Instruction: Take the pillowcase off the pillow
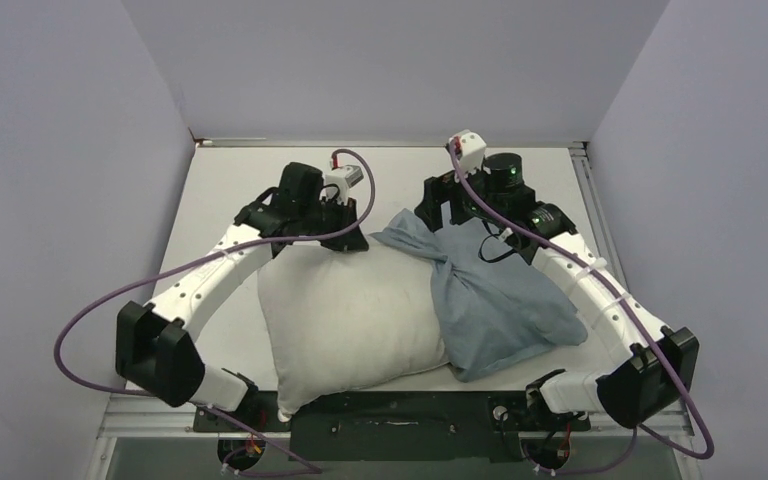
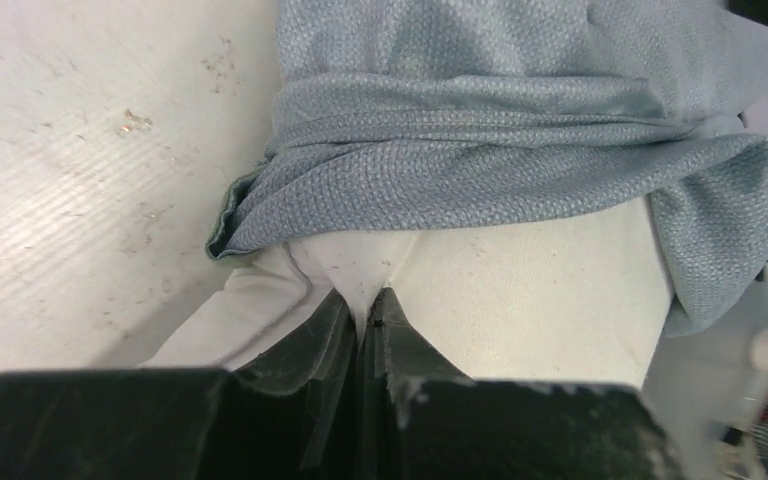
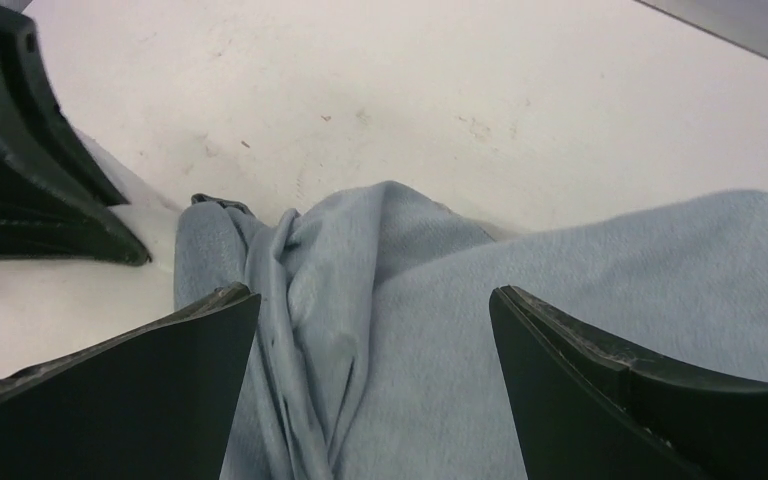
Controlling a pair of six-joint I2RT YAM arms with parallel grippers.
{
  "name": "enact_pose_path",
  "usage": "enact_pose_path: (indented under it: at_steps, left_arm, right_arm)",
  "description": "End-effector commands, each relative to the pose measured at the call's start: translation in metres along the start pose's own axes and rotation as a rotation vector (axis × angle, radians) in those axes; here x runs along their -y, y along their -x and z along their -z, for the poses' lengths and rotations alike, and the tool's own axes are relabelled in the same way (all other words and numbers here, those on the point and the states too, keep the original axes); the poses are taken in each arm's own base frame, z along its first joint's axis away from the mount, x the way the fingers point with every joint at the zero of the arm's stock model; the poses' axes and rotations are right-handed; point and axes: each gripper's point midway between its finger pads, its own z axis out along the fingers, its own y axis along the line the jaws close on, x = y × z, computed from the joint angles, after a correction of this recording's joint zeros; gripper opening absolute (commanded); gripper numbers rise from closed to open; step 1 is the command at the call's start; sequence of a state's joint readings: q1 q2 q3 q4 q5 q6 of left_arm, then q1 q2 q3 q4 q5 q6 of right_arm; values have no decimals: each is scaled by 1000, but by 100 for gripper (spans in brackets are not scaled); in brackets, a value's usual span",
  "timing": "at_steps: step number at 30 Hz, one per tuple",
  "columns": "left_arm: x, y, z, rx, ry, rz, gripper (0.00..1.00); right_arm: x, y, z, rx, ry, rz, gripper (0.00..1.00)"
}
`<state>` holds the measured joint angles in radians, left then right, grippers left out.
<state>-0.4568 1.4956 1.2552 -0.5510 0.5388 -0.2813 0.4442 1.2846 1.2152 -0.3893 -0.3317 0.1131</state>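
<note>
The off-white pillow lies in the middle of the table, its left two-thirds bare. The dusty-blue pillowcase is bunched over its right end. My left gripper is shut on a pinch of the pillow's far corner; the pillowcase's bunched edge sits just beyond it. My right gripper is open and empty, its fingers straddling the pillowcase folds at the far edge. The left gripper's finger shows at the left of the right wrist view.
The white table has grey walls on three sides and a metal rail along its right edge. Purple cables loop from both arms past the table's sides.
</note>
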Motion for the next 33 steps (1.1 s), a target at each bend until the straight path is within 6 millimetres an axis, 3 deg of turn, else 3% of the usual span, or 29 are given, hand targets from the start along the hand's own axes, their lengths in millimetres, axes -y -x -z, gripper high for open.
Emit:
enact_pose_path:
  at_steps: [1, 8, 13, 17, 26, 33]
  left_arm:
    - [18, 27, 41, 185, 147, -243, 0]
    - [33, 22, 69, 317, 222, -366, 0]
    - [35, 24, 82, 382, 243, -396, 0]
    - [35, 23, 83, 392, 243, -405, 0]
    - [37, 22, 85, 407, 237, -410, 0]
    - [35, 21, 83, 403, 242, -408, 0]
  right_arm:
    - [-14, 24, -13, 4, 3, 103, 88]
    - [-34, 15, -38, -94, 39, 154, 85]
    - [-52, 11, -42, -121, 91, 165, 81]
    - [-72, 9, -42, -130, 165, 205, 77]
    - [-88, 24, -43, -81, 186, 231, 66]
    - [-103, 3, -53, -156, 248, 261, 47]
